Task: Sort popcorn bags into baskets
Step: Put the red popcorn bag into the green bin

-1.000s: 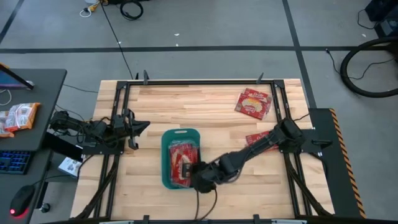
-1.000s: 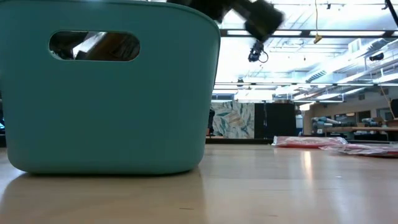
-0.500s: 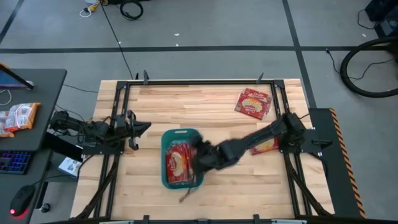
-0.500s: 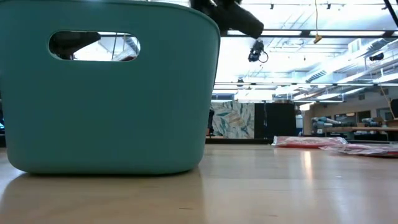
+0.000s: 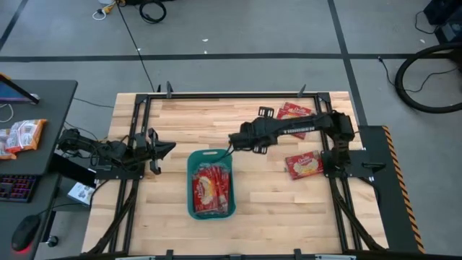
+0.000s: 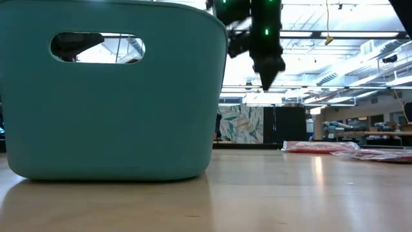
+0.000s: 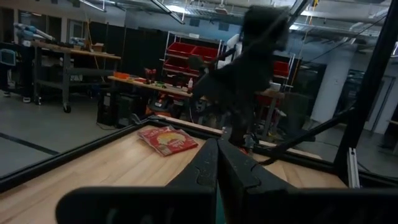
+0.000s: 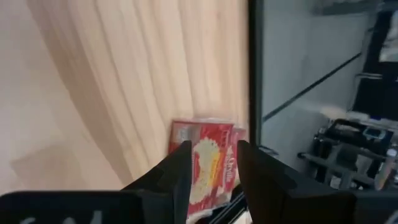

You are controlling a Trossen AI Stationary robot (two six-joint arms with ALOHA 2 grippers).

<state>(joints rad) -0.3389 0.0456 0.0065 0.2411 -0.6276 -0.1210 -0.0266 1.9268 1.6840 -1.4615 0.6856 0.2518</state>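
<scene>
The bin (image 5: 211,189) held several bags (image 5: 212,189); two bags (image 5: 303,164) lay on the worktop (image 5: 216,123). The right pincer (image 5: 237,139), spread and empty, hovered beyond the bin; the left pincer (image 5: 164,147), pressed together, waited.

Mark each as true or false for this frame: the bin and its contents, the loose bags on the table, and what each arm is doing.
1. The teal bin holds popcorn bags. True.
2. The right gripper is down inside the bin. False: it is above bare table beyond the bin, carrying nothing, fingers apart.
3. Two loose bags lie on the table's right side. True: one near the far corner, one nearer the front.
4. The left gripper is holding a bag. False: it is shut and empty at the table's left edge.
5. The bin lies tipped on its side. False: it stands upright.
</scene>
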